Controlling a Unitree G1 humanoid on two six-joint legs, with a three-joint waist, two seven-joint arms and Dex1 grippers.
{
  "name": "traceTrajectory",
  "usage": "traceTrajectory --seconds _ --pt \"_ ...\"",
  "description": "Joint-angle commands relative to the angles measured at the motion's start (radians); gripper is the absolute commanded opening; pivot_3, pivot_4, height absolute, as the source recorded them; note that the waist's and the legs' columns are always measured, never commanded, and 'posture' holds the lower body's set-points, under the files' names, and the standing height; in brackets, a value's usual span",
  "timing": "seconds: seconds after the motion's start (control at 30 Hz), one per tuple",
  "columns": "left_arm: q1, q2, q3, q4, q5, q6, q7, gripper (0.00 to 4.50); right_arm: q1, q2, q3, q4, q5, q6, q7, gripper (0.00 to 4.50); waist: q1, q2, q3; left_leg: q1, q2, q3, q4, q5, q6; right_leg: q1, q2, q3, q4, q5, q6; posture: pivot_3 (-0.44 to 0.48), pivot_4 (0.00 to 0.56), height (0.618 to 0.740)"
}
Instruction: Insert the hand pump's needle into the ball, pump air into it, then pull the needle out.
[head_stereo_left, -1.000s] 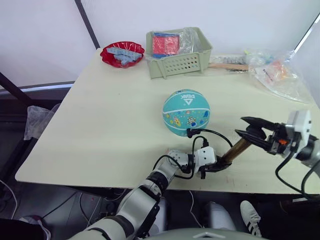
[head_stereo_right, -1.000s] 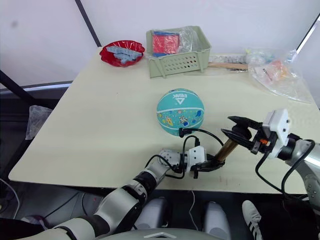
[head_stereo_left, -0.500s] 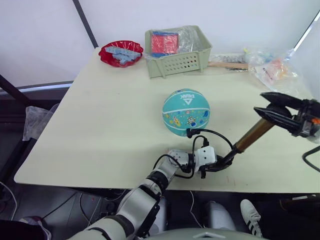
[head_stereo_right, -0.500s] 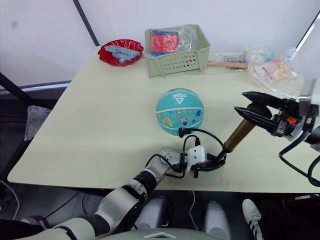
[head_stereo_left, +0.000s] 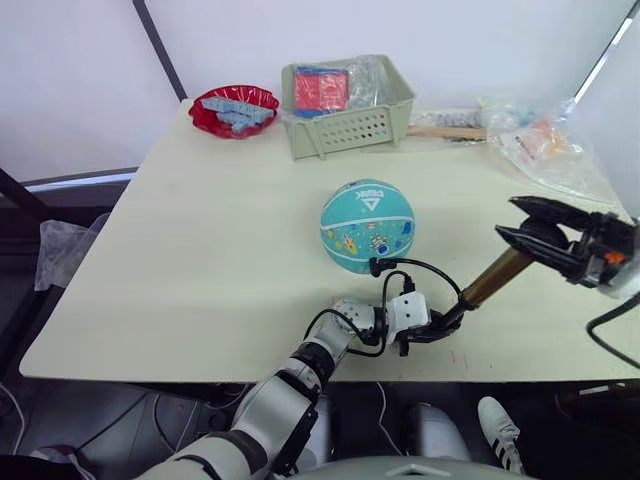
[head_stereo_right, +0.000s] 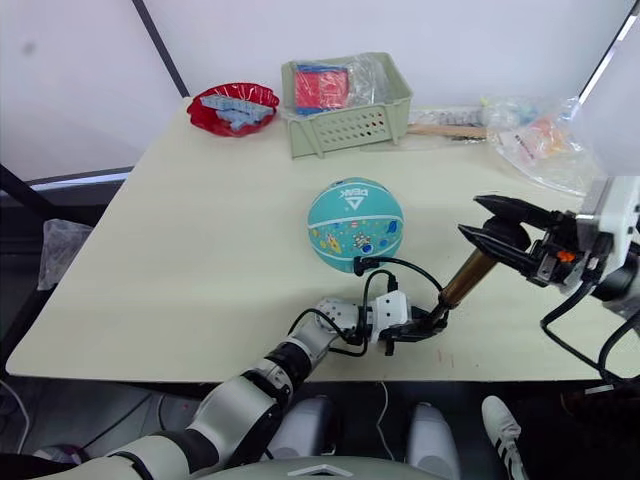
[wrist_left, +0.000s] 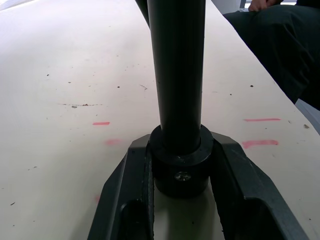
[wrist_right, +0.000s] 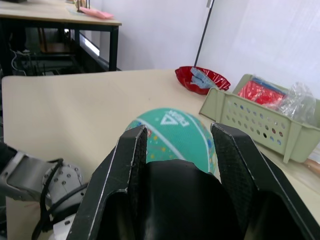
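The teal ball (head_stereo_left: 367, 225) rests in the middle of the table. The hand pump (head_stereo_left: 494, 278) leans from the table's front edge up to the right, its gold barrel showing. My left gripper (head_stereo_left: 432, 330) is shut on the pump's black bottom cap (wrist_left: 180, 167). My right gripper (head_stereo_left: 530, 233) is shut on the black T-handle (wrist_right: 175, 192) at the top. A thin black hose (head_stereo_left: 425, 268) loops from the pump's base to the ball's near side (head_stereo_left: 378, 267). The needle itself is hidden where the hose tip meets the ball.
A green basket (head_stereo_left: 350, 128) with a red packet and a red bowl (head_stereo_left: 233, 108) stand at the back. Clear plastic bags (head_stereo_left: 545, 148) and a wooden stick (head_stereo_left: 450, 131) lie at the back right. The pump's base sits close to the table's front edge.
My right gripper drew the handle up and away from the base, lengthening the pump, then came partly back down. The left gripper and ball stayed put. The camera shifted slightly.
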Motion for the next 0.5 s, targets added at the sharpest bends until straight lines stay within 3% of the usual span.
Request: traceTrajectory --seconds 0.03,0.5 --pt "0.045 0.027 -0.028 0.086 0.055 0.054 0.012 1.03 0.050 0.042 0.111 0.036 -0.077 -0.035 0.038 1.53 0.000 -0.002 -0.002 0.000 0.001 0.001 0.000 0.000 0.000 0.000 0.000 0.000 0.000 0.001 0.000 0.000 0.150 0.738" --pt "0.045 0.029 -0.026 0.084 0.054 0.054 0.011 1.03 0.120 0.154 0.291 0.188 -0.295 -0.231 0.079 1.53 0.000 -0.003 -0.013 0.001 0.004 0.003 0.000 -0.003 -0.001 -0.002 0.000 -0.005 -0.001 0.001 -0.001 0.000 0.150 0.738"
